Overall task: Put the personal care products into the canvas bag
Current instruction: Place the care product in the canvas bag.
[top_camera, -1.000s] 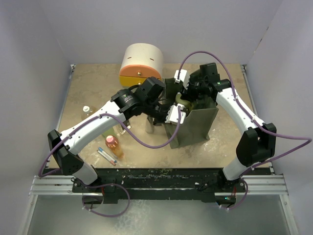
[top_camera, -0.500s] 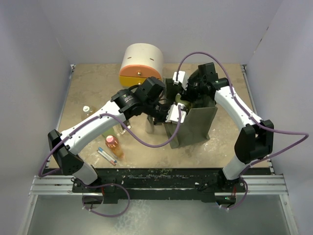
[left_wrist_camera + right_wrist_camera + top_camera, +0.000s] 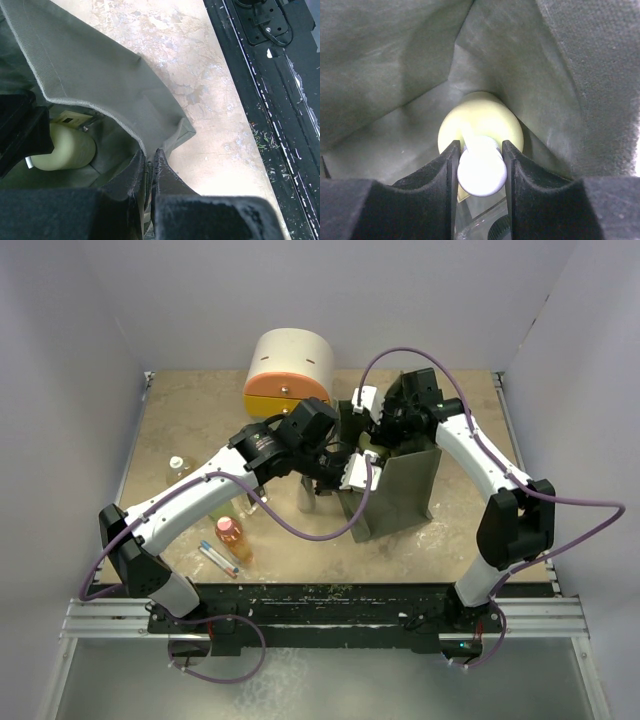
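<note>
The olive canvas bag [image 3: 400, 490] stands open at mid-table. My left gripper [image 3: 352, 472] is shut on its near rim, and in the left wrist view the fabric edge [image 3: 100, 95] runs into the pinched jaws [image 3: 150, 156]. My right gripper [image 3: 375, 435] reaches down inside the bag, opening around the white pump head [image 3: 481, 172] of the pale green bottle [image 3: 480, 117], which also shows as a pale cylinder [image 3: 65, 147] in the left wrist view. A clear black-capped bottle [image 3: 477, 220] lies below it in the bag. The orange pink-capped bottle [image 3: 232, 537] and the slim grey one [image 3: 218, 558] stand on the table at the left.
The round cream and orange drawer unit [image 3: 290, 370] stands behind the bag. A clear bottle [image 3: 305, 498] stands under my left arm, and another small bottle [image 3: 178, 468] sits near the left wall. The black rail [image 3: 270, 75] marks the table's near edge.
My right arm has shifted a little to the left, its elbow drawn in, with the gripper still inside the bag. The left arm has stayed put, but the bag rim has shifted a little at its right near corner.
</note>
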Robot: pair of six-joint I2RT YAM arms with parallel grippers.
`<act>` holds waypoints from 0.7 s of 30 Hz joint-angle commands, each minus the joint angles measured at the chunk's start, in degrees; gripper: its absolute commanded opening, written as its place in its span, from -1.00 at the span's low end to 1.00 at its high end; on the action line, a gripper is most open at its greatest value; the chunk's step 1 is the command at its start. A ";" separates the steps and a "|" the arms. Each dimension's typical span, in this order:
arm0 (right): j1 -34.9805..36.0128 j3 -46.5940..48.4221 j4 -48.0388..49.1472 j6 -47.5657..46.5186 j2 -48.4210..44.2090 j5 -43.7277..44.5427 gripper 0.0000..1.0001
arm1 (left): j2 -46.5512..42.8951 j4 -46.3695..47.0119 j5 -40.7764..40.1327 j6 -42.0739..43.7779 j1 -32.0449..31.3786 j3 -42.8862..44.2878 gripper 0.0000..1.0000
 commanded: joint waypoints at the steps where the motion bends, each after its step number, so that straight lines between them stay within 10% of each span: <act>1: -0.76 1.28 4.87 -1.20 -2.11 5.61 -0.19 | -0.15 -0.68 -0.15 -1.00 -0.16 -0.79 -1.00; 21: -0.76 -0.82 7.03 6.87 -6.63 1.08 0.33 | -0.39 0.55 -2.74 -0.68 -0.19 0.82 -1.00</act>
